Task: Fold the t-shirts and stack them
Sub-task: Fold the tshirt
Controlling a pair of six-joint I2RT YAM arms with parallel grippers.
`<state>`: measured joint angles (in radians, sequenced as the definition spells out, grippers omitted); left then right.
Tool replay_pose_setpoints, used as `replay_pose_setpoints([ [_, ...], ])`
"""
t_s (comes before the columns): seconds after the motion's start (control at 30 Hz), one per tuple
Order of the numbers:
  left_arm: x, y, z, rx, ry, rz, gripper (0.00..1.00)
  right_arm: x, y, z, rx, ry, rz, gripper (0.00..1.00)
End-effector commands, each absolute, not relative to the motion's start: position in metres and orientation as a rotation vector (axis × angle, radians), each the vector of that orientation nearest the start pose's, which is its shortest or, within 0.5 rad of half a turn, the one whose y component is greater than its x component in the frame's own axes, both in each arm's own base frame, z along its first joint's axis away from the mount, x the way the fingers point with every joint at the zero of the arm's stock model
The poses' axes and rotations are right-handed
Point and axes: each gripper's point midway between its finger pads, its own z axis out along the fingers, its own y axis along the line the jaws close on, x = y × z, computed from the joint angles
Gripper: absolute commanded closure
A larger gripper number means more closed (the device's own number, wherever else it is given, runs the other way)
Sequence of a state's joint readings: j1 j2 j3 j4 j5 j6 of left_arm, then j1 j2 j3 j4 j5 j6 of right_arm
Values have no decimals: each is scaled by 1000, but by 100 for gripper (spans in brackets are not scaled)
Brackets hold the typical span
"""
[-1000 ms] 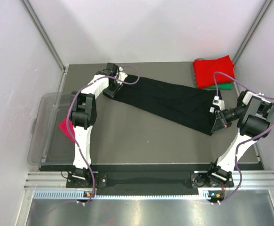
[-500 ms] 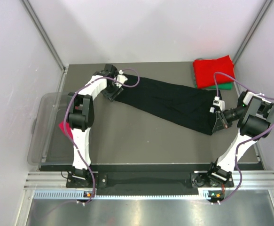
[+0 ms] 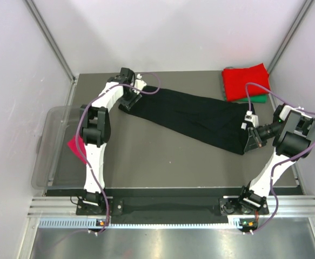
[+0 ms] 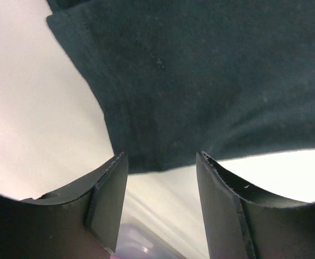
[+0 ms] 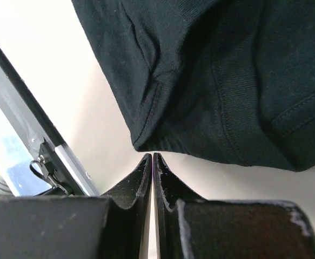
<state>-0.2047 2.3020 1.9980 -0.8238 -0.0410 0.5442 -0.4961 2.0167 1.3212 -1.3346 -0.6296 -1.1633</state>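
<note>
A black t-shirt [image 3: 195, 116] lies stretched in a long diagonal band from the table's back left to its right side. My left gripper [image 3: 129, 100] stands open at the band's left end. In the left wrist view the cloth's edge [image 4: 200, 81] lies just past the left gripper [image 4: 161, 159], with nothing between the fingers. My right gripper [image 3: 250, 141] is at the band's right end. Its jaws [image 5: 153, 156] are shut and empty, their tips just short of the hem [image 5: 227, 81]. A folded red t-shirt [image 3: 246, 81] lies on a green one [image 3: 261, 99] at the back right.
A clear plastic bin [image 3: 52, 145] sits on the table's left side with a magenta t-shirt [image 3: 76, 147] in it. Enclosure walls and slanted metal posts close in the back and sides. The table's edge rail [image 5: 33, 108] runs close to the right gripper.
The left gripper has opened and let go of the black t-shirt's left end, shifting slightly. The right arm and the shirt's right end have not moved.
</note>
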Motion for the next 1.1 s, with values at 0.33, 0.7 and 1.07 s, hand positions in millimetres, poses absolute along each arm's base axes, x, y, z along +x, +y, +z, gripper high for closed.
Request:
replay_pose_setpoints([
  [0.33,492,-70,20,994,2686,83,71,225,-35,56,-653,2662,1263,96],
  [0.7,458,-74,40,933,2714,-5,100,224,-39,59,-679,2669,1223,97],
  [1.07,382,-67,47,906,2777,-65,100,229,-49,64,-706,2687,1151,97],
])
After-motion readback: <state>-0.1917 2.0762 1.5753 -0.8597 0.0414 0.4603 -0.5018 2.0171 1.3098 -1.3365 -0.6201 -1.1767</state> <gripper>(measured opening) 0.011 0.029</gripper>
